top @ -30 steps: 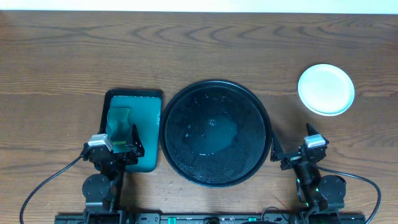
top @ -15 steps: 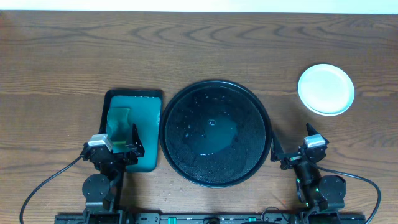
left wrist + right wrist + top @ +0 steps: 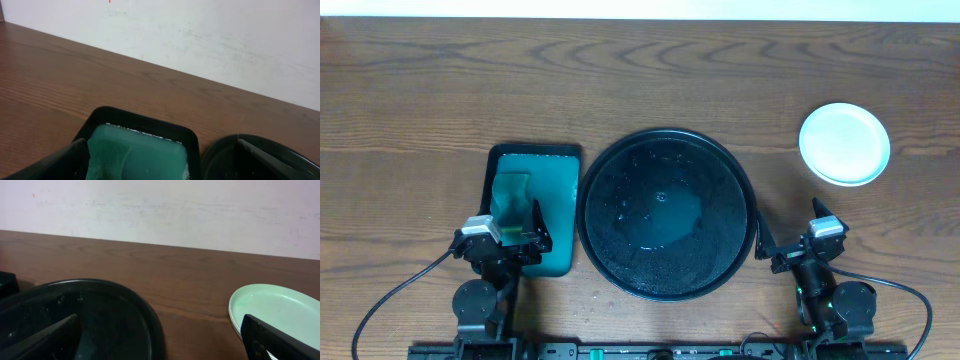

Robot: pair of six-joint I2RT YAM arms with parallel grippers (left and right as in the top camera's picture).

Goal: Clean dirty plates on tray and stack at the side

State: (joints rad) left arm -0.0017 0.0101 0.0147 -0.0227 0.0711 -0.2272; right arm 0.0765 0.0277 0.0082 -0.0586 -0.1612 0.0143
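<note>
Overhead view: wooden table (image 3: pixel 640 80) from above, one arm base at each side of its near edge.
Tray (image 3: pixel 665 262): round and black, at the table's centre, between the two arms; glossy, dotted with wet specks.
Plates (image 3: pixel 844 144): stacked on the table at the far right, well apart from the tray's rim; top one pale mint in the right wrist view, with a layered edge beneath it; count not clear.
Left arm: folded low over its base at the near left, wrist aimed toward the far side.
Left gripper (image 3: pixel 517 232): released, fingers spread wide, grasping nothing; poised over the near end of the teal tray (image 3: pixel 563 200), with the sponge (image 3: pixel 510 195) just beyond it.
Teal tray: rectangular, just left of the tray, their rims close together.
Right arm: folded low at the near right, wrist aimed toward the far side, mirroring the left.
Right gripper (image 3: pixel 788 228): released, fingers wide apart, grasping nothing; left finger just beside the tray's near-right rim, contact not clear; plates farther off to the right.
Cables (image 3: pixel 390 295): black, looping from each base across the near table.
Wall (image 3: pixel 200 30): pale, behind the table's far edge in both wrist views.
</note>
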